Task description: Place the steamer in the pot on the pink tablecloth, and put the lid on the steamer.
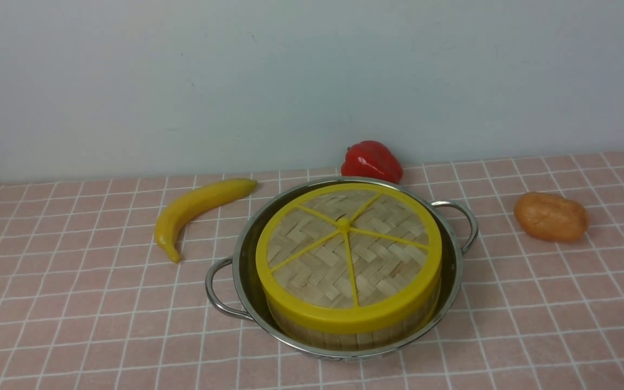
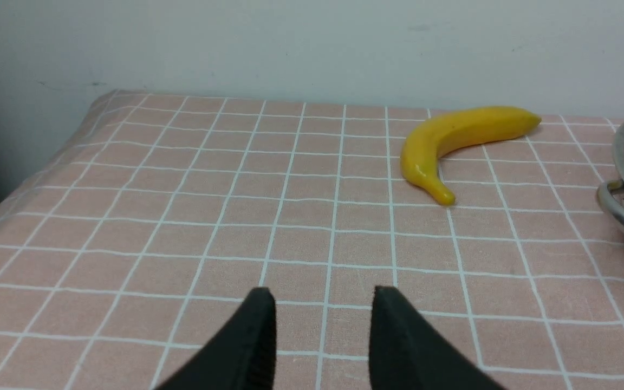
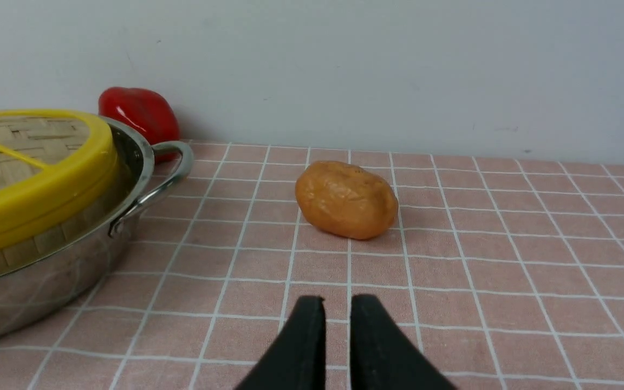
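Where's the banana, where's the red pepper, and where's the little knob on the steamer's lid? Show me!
Banana (image 1: 199, 205): front view, on the middle of its curve.
Red pepper (image 3: 141, 112): right wrist view, on its shiny side.
Lid's knob (image 1: 343, 224): front view, on its top, where the yellow spokes meet.
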Action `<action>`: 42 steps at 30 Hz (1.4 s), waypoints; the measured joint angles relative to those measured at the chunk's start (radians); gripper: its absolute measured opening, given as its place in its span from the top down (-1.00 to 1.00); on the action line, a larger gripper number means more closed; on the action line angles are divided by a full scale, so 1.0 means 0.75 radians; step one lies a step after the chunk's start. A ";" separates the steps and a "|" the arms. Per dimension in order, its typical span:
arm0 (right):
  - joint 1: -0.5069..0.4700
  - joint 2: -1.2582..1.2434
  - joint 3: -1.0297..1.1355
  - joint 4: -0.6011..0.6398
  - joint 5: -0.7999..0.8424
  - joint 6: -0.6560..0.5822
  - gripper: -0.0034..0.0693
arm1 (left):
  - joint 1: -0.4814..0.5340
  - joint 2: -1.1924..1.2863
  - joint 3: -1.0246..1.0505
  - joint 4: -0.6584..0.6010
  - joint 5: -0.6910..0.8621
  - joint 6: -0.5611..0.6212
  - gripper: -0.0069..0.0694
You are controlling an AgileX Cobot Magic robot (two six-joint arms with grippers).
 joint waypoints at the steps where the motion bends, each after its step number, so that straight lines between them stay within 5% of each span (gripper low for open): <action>1: 0.000 0.000 0.000 0.000 0.000 0.000 0.62 | 0.000 0.000 0.000 0.000 0.000 0.000 0.18; 42: 0.000 0.000 0.001 -0.002 0.000 0.014 0.25 | 0.000 0.000 0.000 0.000 0.000 0.000 0.18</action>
